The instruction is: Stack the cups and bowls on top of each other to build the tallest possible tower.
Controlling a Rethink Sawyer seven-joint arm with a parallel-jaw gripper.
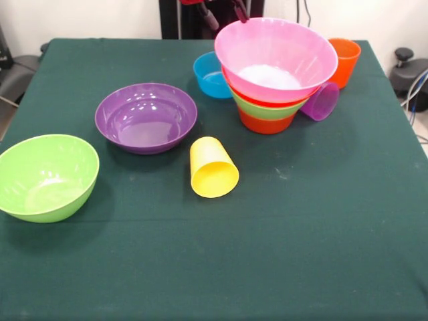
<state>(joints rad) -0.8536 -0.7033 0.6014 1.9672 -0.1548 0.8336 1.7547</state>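
Note:
The tower stands at the back right of the table: a small orange bowl (266,123) at the bottom, then a green bowl (269,109), a large orange bowl (249,98) showing only its rim, and the huge pink bowl (275,57) on top. The purple cup (322,101) lies on its side against the tower's right. The orange cup (345,61) stands upright behind it. The yellow cup (214,168) lies on its side mid-table. The small blue bowl (210,75) sits left of the tower. My gripper (226,15) shows only its tips at the top edge, apart and empty, just behind the pink bowl.
A purple bowl (146,118) sits left of centre and a second green bowl (45,176) near the left edge. The dark green tablecloth (267,254) covers the table. The robot's pedestal (180,20) is at the far side.

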